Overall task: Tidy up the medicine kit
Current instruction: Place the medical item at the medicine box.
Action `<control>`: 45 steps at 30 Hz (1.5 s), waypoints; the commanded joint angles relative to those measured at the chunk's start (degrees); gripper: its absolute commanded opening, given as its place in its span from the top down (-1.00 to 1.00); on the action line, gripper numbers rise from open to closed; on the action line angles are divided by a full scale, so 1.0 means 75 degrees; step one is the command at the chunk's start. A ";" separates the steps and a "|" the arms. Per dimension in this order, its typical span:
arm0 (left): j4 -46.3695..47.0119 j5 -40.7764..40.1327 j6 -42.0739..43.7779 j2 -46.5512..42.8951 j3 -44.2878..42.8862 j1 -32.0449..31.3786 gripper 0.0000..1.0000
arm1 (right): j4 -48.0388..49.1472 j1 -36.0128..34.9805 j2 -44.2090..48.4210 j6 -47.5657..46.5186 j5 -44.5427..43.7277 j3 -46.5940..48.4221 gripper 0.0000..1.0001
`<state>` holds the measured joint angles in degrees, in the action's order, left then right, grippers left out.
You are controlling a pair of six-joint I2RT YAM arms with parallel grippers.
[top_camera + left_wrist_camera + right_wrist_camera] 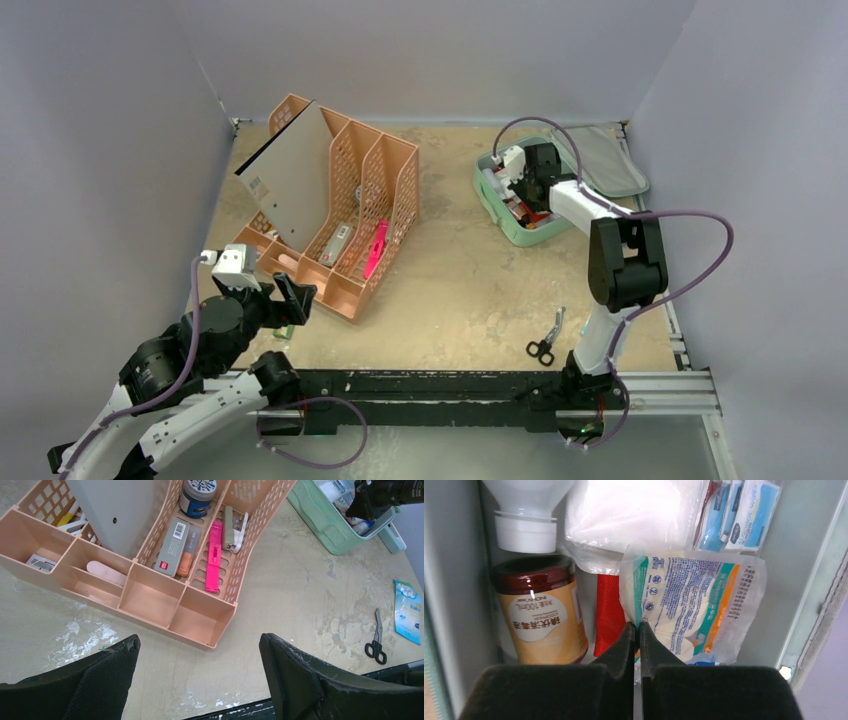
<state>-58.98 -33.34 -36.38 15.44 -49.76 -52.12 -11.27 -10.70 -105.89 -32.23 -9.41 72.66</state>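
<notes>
The mint-green medicine kit (508, 230) lies open at the back right, its grey-lined lid (610, 160) folded back; the left wrist view catches it too, as the kit (325, 525). My right gripper (520, 185) reaches down into it. Seen from the right wrist, the right gripper (638, 625) is shut on the edge of a printed plastic packet (699, 605) resting inside the kit's wall (454, 580). Beside the packet are a brown bottle (541, 612), a white bottle (526, 527), a red pouch (610, 612) and wipe sachets (736, 515). My left gripper (272, 292) (200, 645) hangs open and empty over bare table.
An orange mesh rack (340, 215) with a grey board (285, 185) stands at the left; a pink item (214, 555) and small boxes lie in it. Black-handled scissors (545, 340) (376, 642) and a blue packet (407, 612) lie near the right arm's base.
</notes>
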 commanded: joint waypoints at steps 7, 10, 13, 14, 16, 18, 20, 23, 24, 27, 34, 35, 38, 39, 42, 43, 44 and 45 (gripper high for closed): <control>0.0071 -0.0103 0.0011 0.0128 -0.0127 0.0023 -0.76 | 0.0211 0.0389 0.0171 -0.0121 0.0067 0.0034 1.00; 0.0094 -0.0102 0.0034 0.0189 -0.0127 0.0023 -0.76 | 0.0180 0.0418 0.0143 -0.0074 0.0034 0.0058 0.90; 0.0095 -0.0105 0.0046 0.0203 -0.0127 0.0023 -0.76 | 0.0112 0.0419 0.0121 -0.0109 -0.0126 0.0131 0.77; 0.0095 -0.0105 0.0046 0.0193 -0.0127 0.0023 -0.76 | 0.0057 0.0419 0.0128 -0.0094 -0.0148 0.0177 0.71; 0.0095 -0.0113 0.0046 0.0191 -0.0116 0.0023 -0.76 | -0.0150 0.0419 0.0162 0.0014 -0.0040 0.0307 0.50; 0.0106 -0.0113 0.0035 0.0201 -0.0098 0.0023 -0.76 | -0.0314 0.0419 0.0285 0.0199 0.0077 0.0437 0.36; 0.0135 -0.0101 0.0045 0.0250 -0.0088 0.0023 -0.76 | -0.0417 0.0419 0.0477 0.0440 0.0227 0.0530 0.26; 0.0153 -0.0062 0.0067 0.0393 -0.0095 0.0023 -0.76 | -0.0447 0.0419 0.0825 0.0792 0.0369 0.0678 0.18; 0.0153 -0.0044 0.0069 0.0452 -0.0096 0.0023 -0.76 | -0.0474 0.0419 0.0946 0.1101 0.0461 0.0744 0.16; 0.0153 -0.0018 0.0084 0.0650 -0.0108 0.0023 -0.76 | -0.0550 0.0419 0.1340 0.1855 0.0907 0.0797 0.09; 0.0266 0.0107 0.0116 0.1125 -0.0080 0.0023 -0.77 | -0.0902 0.0407 0.2331 0.3735 0.1992 0.0799 -0.09; 0.0333 0.0194 0.0143 0.1222 -0.0054 0.0023 -0.77 | -0.0948 0.0406 0.2483 0.4142 0.2494 0.0759 -0.15; 0.0554 0.0449 0.0127 0.1627 0.0041 0.0023 -0.77 | -0.0705 0.0208 0.2836 0.5253 0.3603 0.0419 -0.68; 0.0589 0.0486 0.0052 0.1806 0.0021 0.0023 -0.78 | -0.0646 0.0088 0.2967 0.5521 0.3559 0.0288 -0.94; 0.0698 0.0596 -0.0120 0.2362 -0.0063 0.0023 -0.80 | -0.0573 -0.0205 0.3322 0.6018 0.3380 -0.0043 -0.98; 0.0703 0.0611 -0.0180 0.2554 -0.0119 0.0023 -0.81 | -0.0566 -0.0242 0.3405 0.6260 0.3410 -0.0142 -0.98; 0.0714 0.0619 -0.0225 0.2769 -0.0181 0.0023 -0.81 | -0.0546 -0.0266 0.3486 0.6398 0.3531 -0.0235 -0.98; 0.0724 0.0636 -0.0238 0.2965 -0.0278 0.0023 -0.81 | -0.0507 -0.0263 0.3540 0.6509 0.3590 -0.0371 -0.98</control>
<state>-56.16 -30.02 -36.69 33.04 -49.76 -52.12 -15.99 -11.79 -81.80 8.03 13.50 72.53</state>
